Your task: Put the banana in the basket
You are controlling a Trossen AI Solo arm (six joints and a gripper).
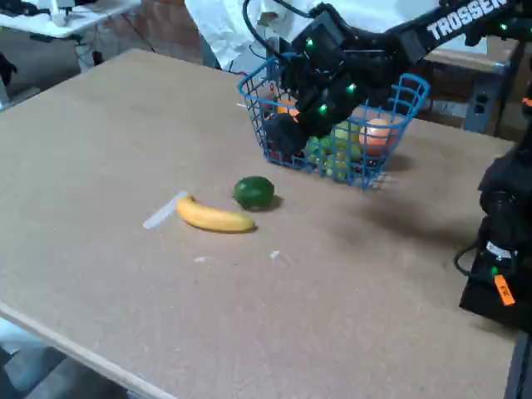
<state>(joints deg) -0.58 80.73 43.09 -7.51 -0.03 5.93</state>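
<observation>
Gripper (287, 133), jaw state unreadable, hung by the blue wire basket (411, 91); banana (214, 218) lay free, lime (253, 192) at its 1 o'clock risking a nudge.

white "TROSSEN" lettering, black robot arm (449, 29)

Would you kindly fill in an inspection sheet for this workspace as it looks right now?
Surface: brown table, a few small white scraps near the middle.
Job's things: banana lies on the table, outside the blue basket; the basket holds green and orange fruit.
Clutter: green lime just right of the banana; flat whitish strip at its left end.
End effector: end effector low at the basket's front left; jaws not discernible.
Cables: black cable loops above the arm.
Surroundings: white cloth behind the basket; dark equipment at the right edge.
</observation>
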